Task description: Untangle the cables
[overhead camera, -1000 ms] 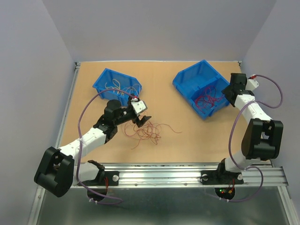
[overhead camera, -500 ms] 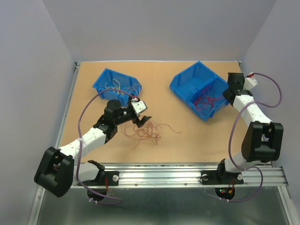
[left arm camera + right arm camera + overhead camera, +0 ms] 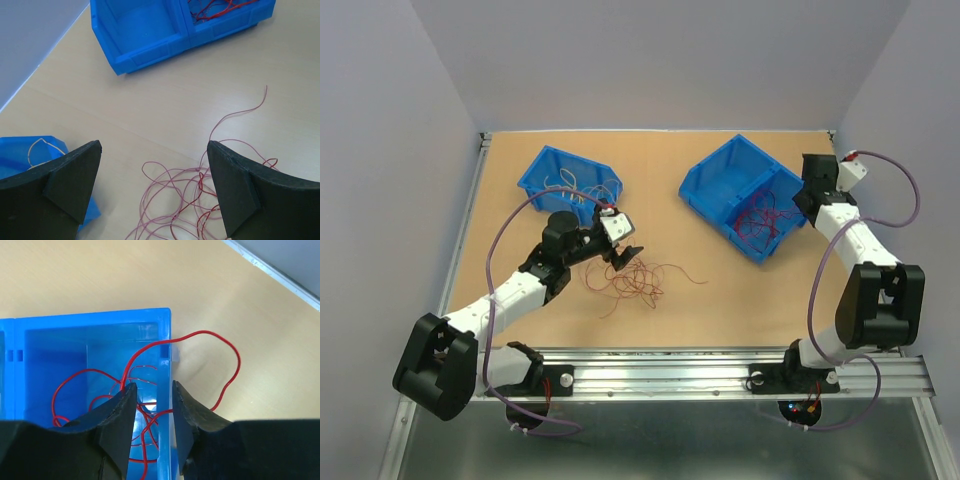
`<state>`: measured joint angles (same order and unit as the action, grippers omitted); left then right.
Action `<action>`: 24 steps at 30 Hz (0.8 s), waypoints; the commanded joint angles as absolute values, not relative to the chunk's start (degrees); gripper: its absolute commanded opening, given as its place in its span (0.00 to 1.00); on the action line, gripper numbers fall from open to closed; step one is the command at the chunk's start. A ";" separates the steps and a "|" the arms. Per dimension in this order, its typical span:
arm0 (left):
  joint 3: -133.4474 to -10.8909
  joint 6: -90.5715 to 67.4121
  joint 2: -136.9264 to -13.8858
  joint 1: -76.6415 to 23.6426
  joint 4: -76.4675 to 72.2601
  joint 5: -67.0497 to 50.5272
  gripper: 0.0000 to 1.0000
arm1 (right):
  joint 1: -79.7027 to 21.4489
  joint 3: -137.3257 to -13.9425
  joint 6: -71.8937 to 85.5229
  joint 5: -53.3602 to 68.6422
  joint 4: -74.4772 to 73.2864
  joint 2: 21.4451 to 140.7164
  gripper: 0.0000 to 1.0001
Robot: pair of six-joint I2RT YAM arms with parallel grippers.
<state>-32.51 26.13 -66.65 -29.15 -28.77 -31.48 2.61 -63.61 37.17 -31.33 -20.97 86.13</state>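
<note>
Hovering over the tan wooden desk (image 3: 720,290), the left pincer (image 3: 623,255) has its two black fingers spread wide and holds nothing; its wrist view looks down between them at the loose tangle of thin dark-red and orange cables (image 3: 185,200) lying on the desk directly below the gap. In the top view this curly tangle (image 3: 635,278) sits near the middle of the desk, just right of the left pincer, with one long strand trailing off to the right. Behind the left arm stands a small open blue plastic bin (image 3: 570,182) holding a few pale yellowish cables (image 3: 565,185); a corner of that bin (image 3: 20,150) shows at the lower left of the left wrist view. Farther right sits a larger blue plastic bin with two compartments (image 3: 735,195), turned at an angle, with a bundle of bright red cables (image 3: 765,215) in the compartment nearer the right arm. The right pincer (image 3: 807,200) is at that bin's right-hand edge. Its wrist view shows the fingers drawn nearly together with only a slim gap between them, poised over the red cables (image 3: 100,390); strands cross behind the gap, but I cannot tell whether any is pinched. One red loop (image 3: 220,365) sticks out over the bin's wall (image 3: 165,335) in the air above the desk.
</note>
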 commanded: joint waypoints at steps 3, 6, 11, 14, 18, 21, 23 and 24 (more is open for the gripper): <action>-35.24 26.98 -66.53 -29.18 -29.62 -32.96 0.99 | 2.20 -64.95 37.79 -36.30 -18.81 81.21 0.41; -35.33 26.90 -66.71 -29.18 -29.45 -32.96 0.99 | 2.20 -65.48 38.06 -35.77 -18.81 81.30 0.47; -35.42 26.90 -66.80 -29.18 -29.36 -32.78 0.99 | 2.20 -68.11 37.44 -34.20 -18.72 84.19 0.50; -35.51 26.98 -66.88 -29.18 -29.36 -32.78 0.99 | 2.20 -68.64 37.62 -33.14 -18.72 85.25 0.52; -35.42 27.07 -66.88 -29.09 -29.18 -32.87 0.99 | 2.20 -69.17 38.14 -31.91 -18.19 86.22 0.46; -35.51 27.25 -66.71 -29.18 -29.27 -32.87 0.99 | 2.20 -69.34 38.58 -31.03 -17.93 87.01 0.16; -35.51 27.33 -66.71 -29.18 -29.18 -32.96 0.99 | 2.11 -69.17 38.32 -30.76 -17.67 86.66 0.03; -35.42 27.25 -66.71 -29.18 -29.09 -33.05 0.99 | 2.11 -69.00 37.80 -30.50 -17.32 86.40 0.01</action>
<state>-32.82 26.59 -67.07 -29.15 -27.77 -31.53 2.55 -65.21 38.04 -31.03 -20.27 86.83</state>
